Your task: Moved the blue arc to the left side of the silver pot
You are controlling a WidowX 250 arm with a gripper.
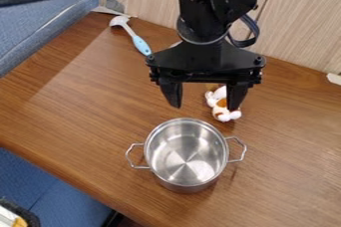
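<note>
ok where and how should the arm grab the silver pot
Probably by the rim of the silver pot, from straight above, on the far side midway between its two side handles. The pot stands upright with an open top and a thin-looking wall, so one finger of the gripper could go inside and one outside.

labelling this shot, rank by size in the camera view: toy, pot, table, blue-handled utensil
1. Table
2. Pot
3. Blue-handled utensil and toy, too close to rank: the utensil looks longer but thinner, and the gripper partly hides the toy.
</note>
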